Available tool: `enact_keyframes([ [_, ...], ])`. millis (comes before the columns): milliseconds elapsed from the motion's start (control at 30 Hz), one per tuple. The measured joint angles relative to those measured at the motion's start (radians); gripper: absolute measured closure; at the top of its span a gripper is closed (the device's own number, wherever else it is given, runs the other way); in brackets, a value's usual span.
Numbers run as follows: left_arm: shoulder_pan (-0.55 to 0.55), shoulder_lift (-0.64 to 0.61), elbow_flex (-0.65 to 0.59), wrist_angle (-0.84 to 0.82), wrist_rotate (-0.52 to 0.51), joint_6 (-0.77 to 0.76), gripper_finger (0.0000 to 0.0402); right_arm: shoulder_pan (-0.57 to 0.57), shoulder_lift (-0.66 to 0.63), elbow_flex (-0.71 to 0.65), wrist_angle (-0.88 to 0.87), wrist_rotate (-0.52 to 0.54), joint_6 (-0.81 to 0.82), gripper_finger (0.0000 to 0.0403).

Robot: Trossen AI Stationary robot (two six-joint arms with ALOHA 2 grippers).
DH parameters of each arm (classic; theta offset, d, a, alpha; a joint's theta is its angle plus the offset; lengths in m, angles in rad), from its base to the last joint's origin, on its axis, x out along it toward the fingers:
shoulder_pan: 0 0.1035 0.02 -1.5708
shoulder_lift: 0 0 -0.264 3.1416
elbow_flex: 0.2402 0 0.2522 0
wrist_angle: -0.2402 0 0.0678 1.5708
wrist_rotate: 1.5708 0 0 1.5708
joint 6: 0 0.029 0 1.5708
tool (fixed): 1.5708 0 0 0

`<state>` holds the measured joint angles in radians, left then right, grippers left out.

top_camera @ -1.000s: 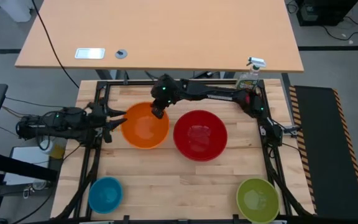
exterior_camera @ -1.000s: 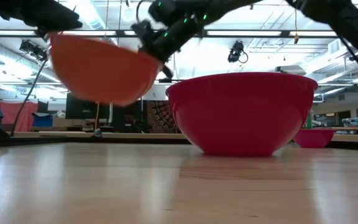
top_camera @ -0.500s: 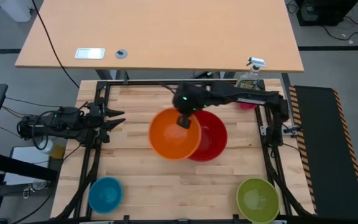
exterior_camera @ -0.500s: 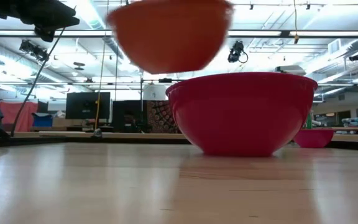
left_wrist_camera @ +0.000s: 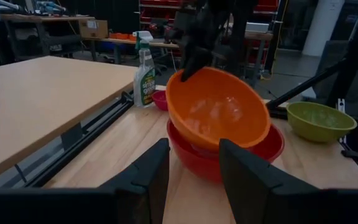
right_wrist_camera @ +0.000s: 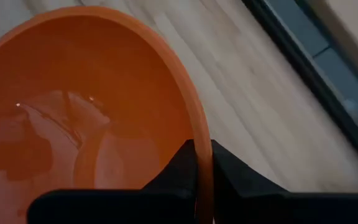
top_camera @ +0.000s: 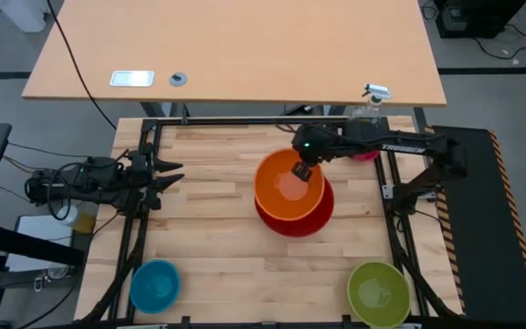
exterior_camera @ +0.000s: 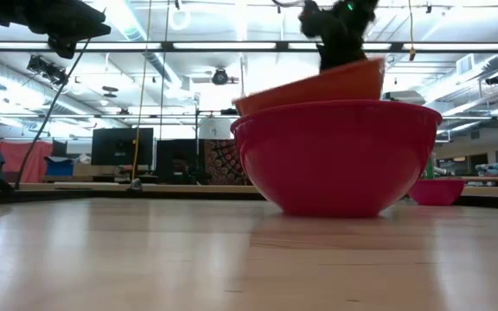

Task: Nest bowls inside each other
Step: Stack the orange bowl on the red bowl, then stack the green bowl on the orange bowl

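Observation:
My right gripper (top_camera: 302, 171) is shut on the orange bowl (top_camera: 286, 190), which hangs tilted over and partly inside the red bowl (top_camera: 298, 222) at the table's middle. The red bowl (exterior_camera: 335, 160) stands on its base. The blue bowl (top_camera: 155, 285) stands at the near left corner. The green bowl (top_camera: 378, 292) stands at the near right corner. The pink bowl (exterior_camera: 437, 191) stands at the far right, half hidden by the right arm. My left gripper (top_camera: 173, 174) waits open at the table's left edge, pointing level at the bowls. My right gripper pinches the orange bowl's rim (right_wrist_camera: 202, 163) on its far right side, one finger inside the bowl and one outside. The fingers come from above, slanting down. The bowl hangs tilted, held side highest, its mouth tipped toward the table's left. Its lower part (exterior_camera: 309, 91) dips below the red bowl's rim.
A clear spray bottle (top_camera: 366, 108) stands at the far right corner beside the pink bowl. The table's metal frame (top_camera: 144, 146) runs along the edges. Bare wood (top_camera: 217, 265) lies between the red bowl and the near bowls.
My right gripper has carried the orange bowl from the left of the red bowl toward the table's right, over the red bowl's rim, tipping the bowl's mouth toward the left. The bowl went up and across. It now sits tilted, partly sunk into the red bowl.

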<state>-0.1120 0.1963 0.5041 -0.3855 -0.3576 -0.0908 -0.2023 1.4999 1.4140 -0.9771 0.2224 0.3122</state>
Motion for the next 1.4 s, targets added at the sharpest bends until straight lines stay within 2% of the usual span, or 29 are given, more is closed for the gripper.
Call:
enact_keyframes([
  [133,0.000,0.000,0.000,-0.001,0.000,-0.003,0.0260,-0.060,-0.093,-0.197,0.178,-0.085,0.004,0.0373],
  [267,0.000,0.000,0.000,-0.001,0.000,-0.003,0.0260,-0.089,-0.124,-0.349,0.269,-0.120,0.032,0.0372],
  [467,0.000,0.000,0.000,-0.002,0.000,-0.002,0.0260,-0.079,-0.102,-0.469,0.382,-0.134,0.094,0.0357],
  [600,0.000,0.000,0.000,-0.002,0.000,-0.002,0.0260,-0.054,-0.052,-0.471,0.428,-0.164,0.105,0.0342],
  [767,0.000,0.000,0.000,-0.002,0.000,0.002,0.0260,-0.018,0.022,-0.411,0.429,-0.165,0.097,0.0305],
  [1000,0.000,0.000,0.000,-0.001,0.000,0.009,0.0260,0.041,0.154,-0.229,0.400,-0.164,0.060,0.0219],
  [1167,0.000,0.000,0.000,-0.002,0.000,0.009,0.0260,0.073,0.216,-0.017,0.169,-0.083,0.079,0.0178],
  [1300,0.000,0.000,0.000,-0.018,0.000,0.009,0.0260,0.107,0.214,0.126,-0.008,0.027,0.082,0.0172],
  [1400,0.000,0.000,0.000,-0.018,0.000,0.009,0.0260,0.133,0.208,0.207,-0.100,0.032,0.108,0.0173],
])
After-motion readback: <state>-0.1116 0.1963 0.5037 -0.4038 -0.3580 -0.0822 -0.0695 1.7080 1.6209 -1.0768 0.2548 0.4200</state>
